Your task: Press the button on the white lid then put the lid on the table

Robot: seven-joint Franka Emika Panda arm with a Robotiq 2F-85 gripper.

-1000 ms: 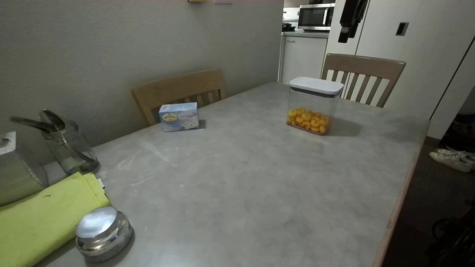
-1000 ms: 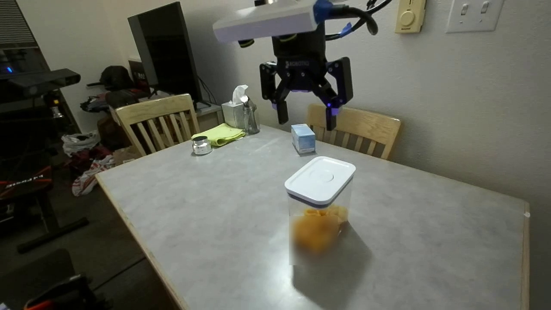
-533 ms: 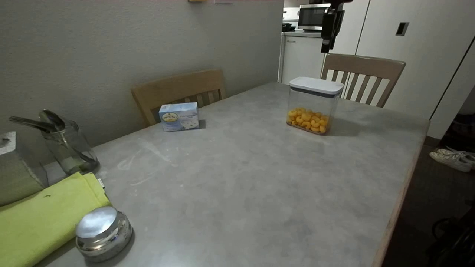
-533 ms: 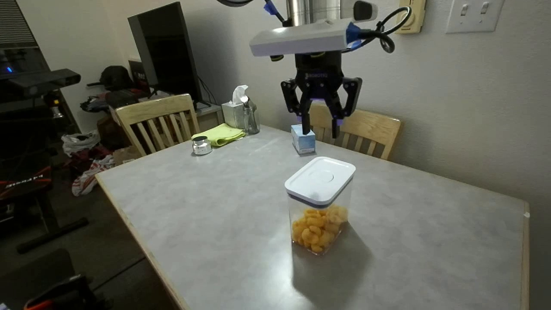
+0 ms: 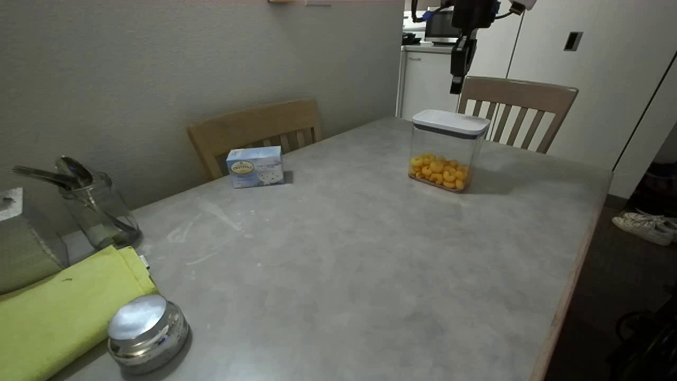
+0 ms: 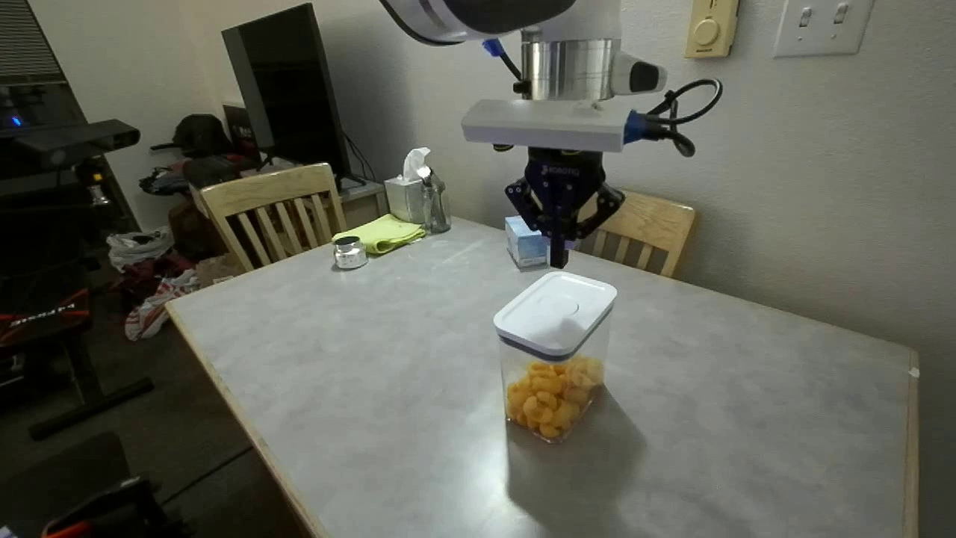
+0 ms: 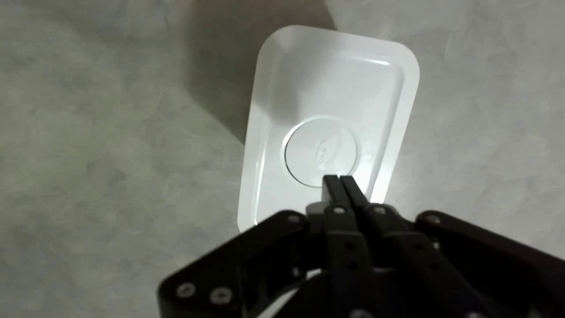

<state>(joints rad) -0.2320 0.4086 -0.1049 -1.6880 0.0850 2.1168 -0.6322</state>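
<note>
The white lid (image 6: 530,315) (image 5: 450,121) sits level on a clear container of orange pieces, seen in both exterior views. At its centre is the round button (image 6: 562,305), flush-looking from above; in the wrist view the button (image 7: 306,152) shows a thin dark ring and faint lettering. My gripper (image 6: 558,259) points straight down just above the lid, fingertips together with nothing between them. In the wrist view the gripper (image 7: 339,177) overlaps the button's lower edge and hides part of the lid. A gap to the lid shows in an exterior view. The grey table (image 5: 338,264) carries the container.
A blue tea box (image 5: 256,168) stands near the wall side. Further off are a yellow cloth (image 5: 69,312), a round metal jar (image 5: 148,333), a glass jar with cutlery (image 5: 103,211) and a tissue box (image 6: 404,198). Wooden chairs (image 6: 272,198) stand around the table.
My gripper has come down towards the lid, shifting sideways over it. Its fingers have gone from wide apart to together. The container and lid have not moved.
</note>
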